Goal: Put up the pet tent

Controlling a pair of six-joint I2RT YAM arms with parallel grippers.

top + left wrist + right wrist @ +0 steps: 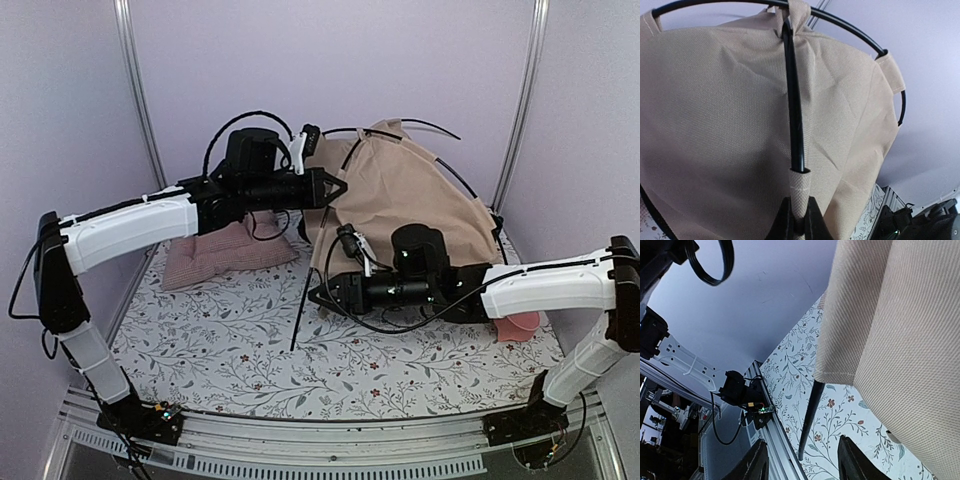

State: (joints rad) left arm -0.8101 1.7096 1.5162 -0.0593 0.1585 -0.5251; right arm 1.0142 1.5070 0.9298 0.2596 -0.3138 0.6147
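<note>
Floral cloth (230,350) lies nearest you, then your right gripper (802,465) with jaws half apart on either side of a black pole (812,410), not gripping it, and farther back your left gripper (800,212) clamped tight on the pole sleeve of the tent (410,190), which stands just right of centre.

The pet tent (400,190) I hold is plain tan, its poles (793,100) black. The cushion (225,250) is pink-checked; the tablecloth (230,350) beneath me white, flower-sprigged.
</note>
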